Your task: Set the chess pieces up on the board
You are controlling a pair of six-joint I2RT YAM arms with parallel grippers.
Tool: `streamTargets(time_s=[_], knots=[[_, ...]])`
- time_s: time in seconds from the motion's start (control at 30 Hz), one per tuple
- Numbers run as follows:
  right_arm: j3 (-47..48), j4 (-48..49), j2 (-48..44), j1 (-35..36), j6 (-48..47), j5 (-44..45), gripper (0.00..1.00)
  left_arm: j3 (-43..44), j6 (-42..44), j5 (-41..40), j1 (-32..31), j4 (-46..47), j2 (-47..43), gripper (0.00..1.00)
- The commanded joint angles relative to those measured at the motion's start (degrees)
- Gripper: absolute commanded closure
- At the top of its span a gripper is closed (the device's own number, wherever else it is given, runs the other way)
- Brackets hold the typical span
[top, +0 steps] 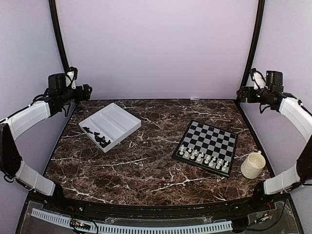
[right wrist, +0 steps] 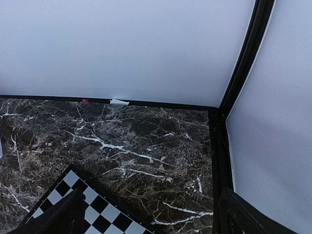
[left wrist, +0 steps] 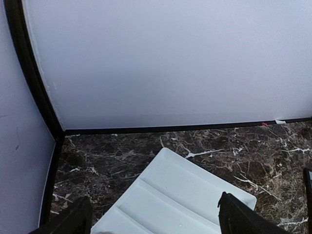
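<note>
Starting now: your left gripper (top: 87, 90) and right gripper (top: 240, 93) hang open, empty. Next, pinch 1 of the chess pieces (top: 98, 137) from the tray (top: 115, 119).

On the bench were one chessboard (top: 210, 138), one three-compartment tray (top: 118, 118), one mug (top: 253, 165), two rows of white chessmen (top: 204, 157); black chessmen (top: 97, 137) too small to count.

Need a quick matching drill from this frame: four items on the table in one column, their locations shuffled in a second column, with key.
Things:
1. black chess pieces
2. white chessmen
3. cream mug
4. white tray

Places:
A. on the board, two near rows
B. on the table, right of the board
C. on the table, left of the board
D. lying in one tray compartment

Pairs: 1-D, 2-A, 3-B, 4-C
</note>
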Motion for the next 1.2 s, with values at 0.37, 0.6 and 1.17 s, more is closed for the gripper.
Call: streamTargets(time_s=[0.37, 0.6, 1.17], knots=[[-4.7, -21.8, 2.6, -0.6, -24.7, 1.8, 0.22, 8.3, 13.2, 18.9, -22.0, -10.4, 11.0, 0.10], [-12.8, -26.7, 3.8, -0.5, -31.3, 4.8, 0.48, 5.6, 17.1, 21.0, -30.5, -14.3, 16.7, 0.14], [-4.5, -25.1, 22.9, 0.1, -26.8, 15.4, 0.82, 14.1, 11.4, 12.7, -39.1, -17.0, 33.3, 0.35]])
